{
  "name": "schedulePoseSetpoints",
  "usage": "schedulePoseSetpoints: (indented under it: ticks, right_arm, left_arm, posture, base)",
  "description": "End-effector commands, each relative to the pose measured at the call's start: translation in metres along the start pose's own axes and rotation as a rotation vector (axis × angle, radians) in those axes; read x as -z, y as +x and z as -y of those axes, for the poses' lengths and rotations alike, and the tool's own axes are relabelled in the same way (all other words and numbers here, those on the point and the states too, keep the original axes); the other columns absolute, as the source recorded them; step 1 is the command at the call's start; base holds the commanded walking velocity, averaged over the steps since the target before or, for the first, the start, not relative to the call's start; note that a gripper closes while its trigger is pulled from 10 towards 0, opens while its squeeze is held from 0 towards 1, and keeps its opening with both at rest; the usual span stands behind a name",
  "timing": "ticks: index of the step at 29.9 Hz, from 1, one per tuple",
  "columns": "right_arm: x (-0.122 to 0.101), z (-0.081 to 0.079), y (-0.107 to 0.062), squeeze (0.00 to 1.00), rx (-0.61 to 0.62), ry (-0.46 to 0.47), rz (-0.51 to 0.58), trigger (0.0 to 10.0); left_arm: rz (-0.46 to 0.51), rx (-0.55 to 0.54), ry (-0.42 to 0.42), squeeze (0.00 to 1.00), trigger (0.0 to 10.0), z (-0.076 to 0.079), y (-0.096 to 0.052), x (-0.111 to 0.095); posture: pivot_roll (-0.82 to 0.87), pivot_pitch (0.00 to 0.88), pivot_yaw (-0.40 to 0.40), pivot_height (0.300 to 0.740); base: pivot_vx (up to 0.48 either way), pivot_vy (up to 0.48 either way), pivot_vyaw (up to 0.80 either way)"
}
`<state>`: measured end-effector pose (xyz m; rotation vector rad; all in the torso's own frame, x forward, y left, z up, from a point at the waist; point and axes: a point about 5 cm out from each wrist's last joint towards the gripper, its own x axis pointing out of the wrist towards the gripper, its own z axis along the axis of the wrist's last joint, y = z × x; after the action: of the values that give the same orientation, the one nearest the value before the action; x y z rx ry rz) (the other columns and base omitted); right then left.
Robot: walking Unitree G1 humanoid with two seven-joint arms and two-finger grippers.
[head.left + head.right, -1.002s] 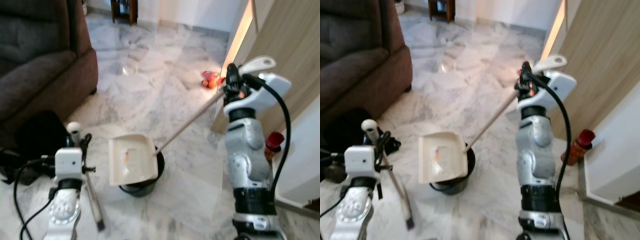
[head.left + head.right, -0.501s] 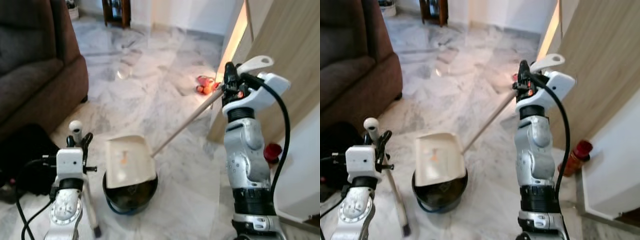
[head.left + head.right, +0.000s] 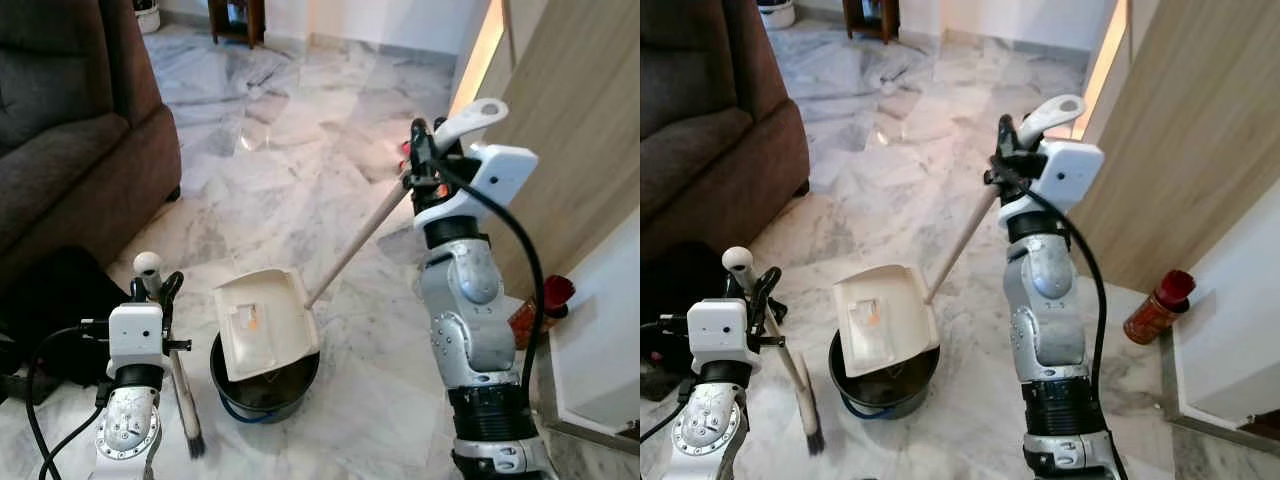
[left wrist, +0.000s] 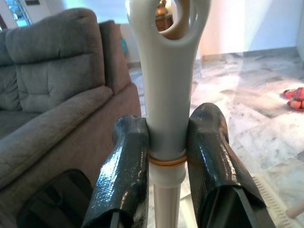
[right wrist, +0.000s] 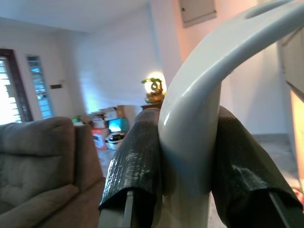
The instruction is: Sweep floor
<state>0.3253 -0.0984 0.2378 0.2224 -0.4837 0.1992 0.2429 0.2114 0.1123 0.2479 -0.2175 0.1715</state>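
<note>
Landmark: black bucket [image 3: 264, 380] on marble floor [image 3: 300, 180].

Dustpan [image 3: 262, 322] tilted over bucket rim, orange bit on pan.

Right gripper [image 3: 428, 160] fingers clenched on dustpan handle top, above and beyond bucket.

Left gripper [image 3: 152, 292] fingers clamped on brush [image 3: 180, 390] handle; bristles on floor just beside bucket.

Sofa [image 3: 70, 140] beyond bucket, brush side.

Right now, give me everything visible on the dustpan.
The dustpan is cream plastic, a flat scoop with raised side walls, on a long pale stick handle ending in a looped grip. It is tilted over the dark round bin, its lower edge at the bin's rim, with a small orange scrap on the pan. The right gripper is shut on the handle's top end.
</note>
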Motion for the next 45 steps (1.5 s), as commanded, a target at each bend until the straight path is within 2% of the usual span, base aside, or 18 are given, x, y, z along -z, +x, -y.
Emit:
schedulePoseSetpoints:
  ticks: [1, 5, 11, 14, 18, 29, 36, 42, 45]
  right_arm:
    - [-0.020, -0.013, 0.002, 0.00, -0.046, 0.017, 0.107, 10.0]
    - [-0.019, -0.020, 0.000, 0.00, -0.062, 0.011, 0.110, 10.0]
    - [-0.021, -0.021, -0.001, 0.00, -0.062, -0.011, 0.120, 10.0]
    - [-0.026, -0.020, 0.000, 0.00, -0.068, -0.074, 0.160, 10.0]
    - [-0.029, -0.023, 0.000, 0.00, -0.085, -0.113, 0.179, 10.0]
    - [-0.032, -0.054, -0.010, 0.00, -0.243, -0.219, 0.249, 10.0]
    - [-0.033, -0.062, -0.013, 0.00, -0.301, -0.196, 0.253, 10.0]
    - [-0.037, -0.081, -0.020, 0.00, -0.440, -0.162, 0.272, 10.0]
    - [-0.038, -0.083, -0.021, 0.00, -0.456, -0.185, 0.286, 10.0]
  left_arm:
    - [0.042, 0.020, 0.010, 0.00, 10.0, 0.002, 0.001, -0.006]
    - [0.047, 0.028, 0.014, 0.00, 10.0, 0.004, 0.000, -0.007]
    - [0.047, 0.029, 0.014, 0.00, 10.0, 0.005, 0.000, -0.007]
    - [0.046, 0.025, 0.014, 0.00, 10.0, 0.005, -0.001, -0.006]
    - [0.046, 0.027, 0.013, 0.00, 10.0, 0.005, -0.001, -0.006]
    - [0.052, 0.025, 0.011, 0.00, 10.0, 0.005, 0.001, -0.007]
    - [0.051, 0.023, 0.010, 0.00, 10.0, 0.004, 0.001, -0.007]
    - [0.052, 0.022, 0.007, 0.00, 10.0, 0.005, 0.001, -0.007]
    - [0.053, 0.020, 0.008, 0.00, 10.0, 0.004, 0.002, -0.008]
  posture:
    - [0.18, 0.095, -0.018, 0.740]
    - [0.18, 0.094, -0.021, 0.740]
    - [0.18, 0.093, -0.025, 0.740]
    - [0.18, 0.093, -0.026, 0.740]
    - [0.17, 0.093, -0.027, 0.740]
    - [0.18, 0.102, -0.026, 0.740]
    - [0.17, 0.107, -0.026, 0.740]
    - [0.18, 0.113, -0.026, 0.740]
    - [0.18, 0.113, -0.026, 0.740]
  base:
    - [0.000, 0.000, 0.00]
    - [0.000, 0.000, 0.00]
    - [0.000, 0.000, 0.00]
    - [0.000, 0.000, 0.00]
    - [0.000, 0.000, 0.00]
    - [0.000, 0.000, 0.00]
    - [0.000, 0.000, 0.00]
    - [0.000, 0.000, 0.00]
    - [0.000, 0.000, 0.00]
